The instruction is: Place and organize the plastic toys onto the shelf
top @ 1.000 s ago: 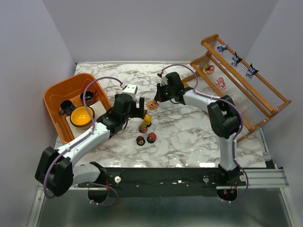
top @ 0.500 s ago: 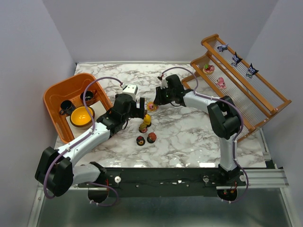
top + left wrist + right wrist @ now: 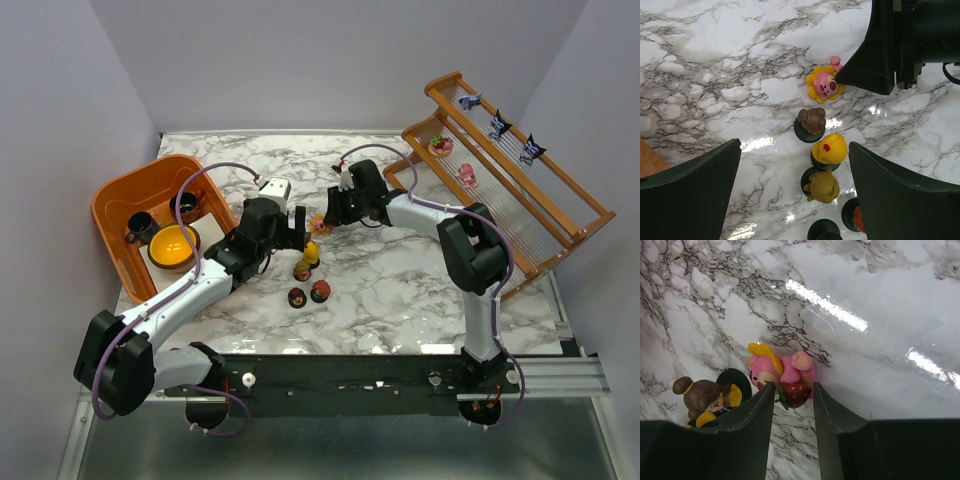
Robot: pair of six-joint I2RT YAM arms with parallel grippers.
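Top external view is showing the right tool (image 3: 330, 215) reaching down to the middle of the marble tabletop (image 3: 400, 290), where a pink toy (image 3: 320, 222) with yellow petals around its face is lying on its side. In the right wrist view the jaws are standing partly spread, straddling the red strawberry on that toy; whether the pads are touching it I cannot tell.

Just beside it, the left tool (image 3: 297, 232) is hovering with its jaws spread wide and gripping nothing. Below it in the left wrist view a small row of plastic toys is standing upright on dark bases: a brown-haired one (image 3: 811, 121), a yellow one (image 3: 829, 149) and a tan one (image 3: 821, 185), close together, with two more partly cut off at the lower edge.

At the right the shelf (image 3: 444, 83) is leaning, slanted, with three purple-black figurines (image 3: 498, 125) sitting along its upper rods and two pink ones (image 3: 466, 175) on the lower rods.

At the left an orange tub (image 3: 110, 200) is holding a yellow bowl (image 3: 173, 246) and two dark cups (image 3: 140, 228).
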